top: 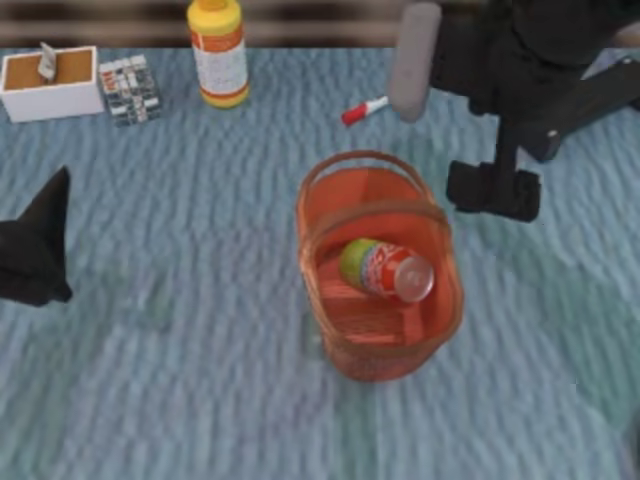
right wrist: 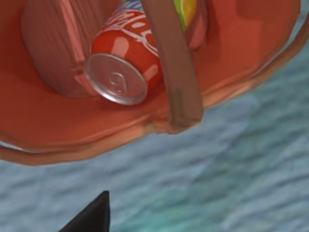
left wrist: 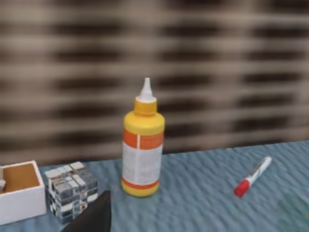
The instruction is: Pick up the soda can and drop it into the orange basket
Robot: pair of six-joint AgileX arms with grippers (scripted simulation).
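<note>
The soda can [top: 388, 268] lies on its side inside the orange basket [top: 312, 222], silver top toward the table's right. In the right wrist view the can [right wrist: 120, 58] rests against the basket's floor [right wrist: 58, 130] behind one arched handle. My right gripper [top: 492, 190] hovers behind and to the right of the basket, open and holding nothing; only one dark finger [right wrist: 94, 215] shows in its wrist view. My left gripper [top: 55, 240] is parked at the table's left edge, open and empty, with one finger [left wrist: 94, 217] in its wrist view.
Along the back edge stand a white box [top: 50, 83], a mirrored cube [top: 127, 90] and a yellow-capped bottle [top: 219, 52]. A red-capped marker [top: 365, 109] lies behind the basket. The right arm's grey link [top: 415, 60] hangs over the back right.
</note>
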